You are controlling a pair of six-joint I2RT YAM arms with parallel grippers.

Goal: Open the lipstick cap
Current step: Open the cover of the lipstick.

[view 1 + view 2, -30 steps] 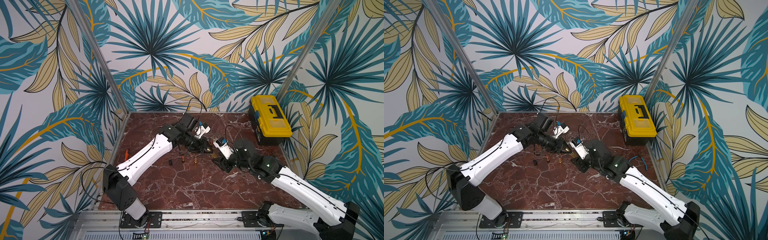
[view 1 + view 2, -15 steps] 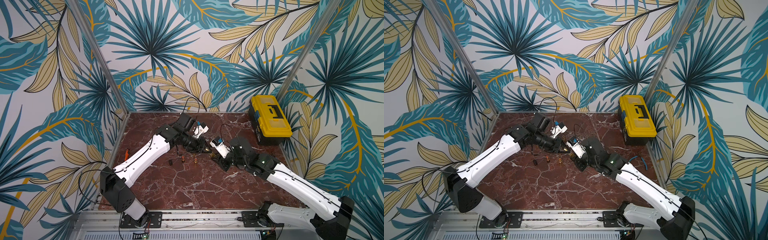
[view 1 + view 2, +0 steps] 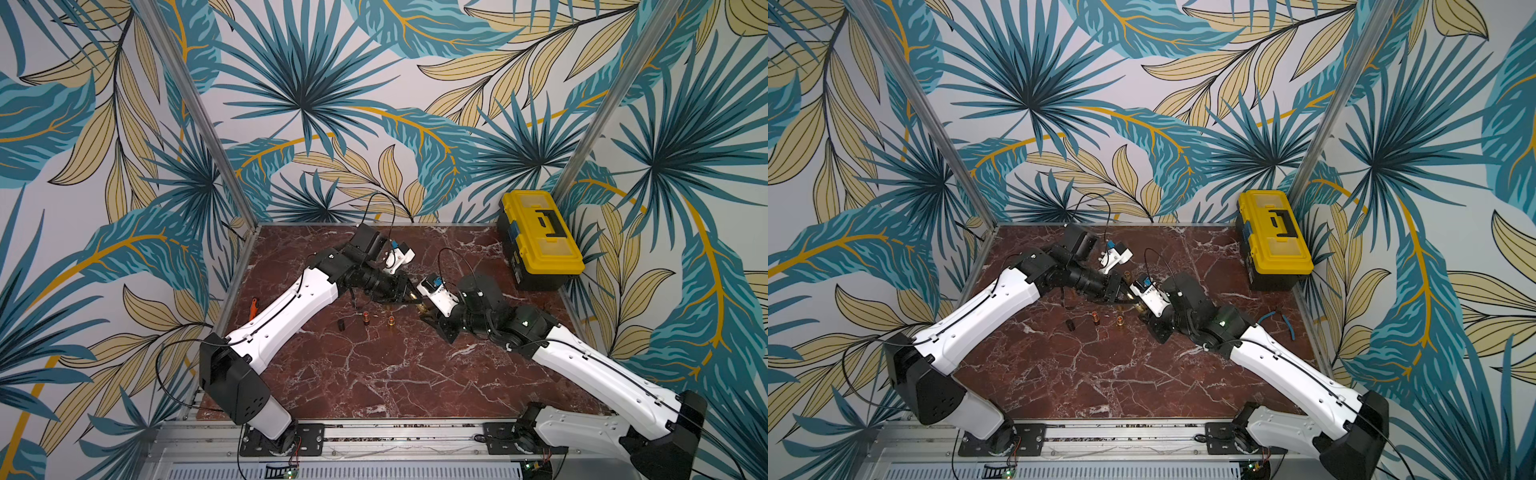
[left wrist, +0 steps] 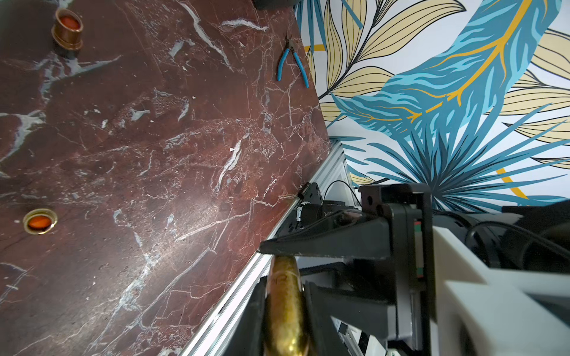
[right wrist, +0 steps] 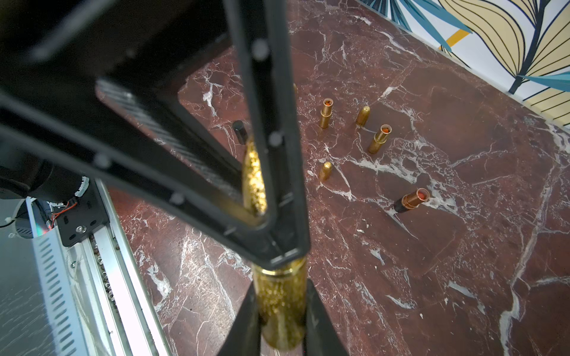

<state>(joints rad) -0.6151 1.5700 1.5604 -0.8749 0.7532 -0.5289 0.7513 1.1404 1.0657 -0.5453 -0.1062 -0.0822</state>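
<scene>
Since a moment ago the right arm has slid in toward the left one, and the right end effector (image 5: 282, 286) has squeezed shut from half open. Now it is clenched on one end of the gold lipstick (image 5: 279, 320). The left end effector (image 4: 285, 289) is clenched on the other end of the same lipstick. The lipstick is held up between them, over the marble surface (image 3: 374, 374), a little below the middle of both top views. Its cap looks still on. I think the lipstick is small, light and hard, and its shiny skin may be slippery. Good places to hold are the fat body at one end and the cap at the other, and then pull straight apart. An open lipstick (image 5: 411, 200) stands on the surface at the right of the right wrist view.
</scene>
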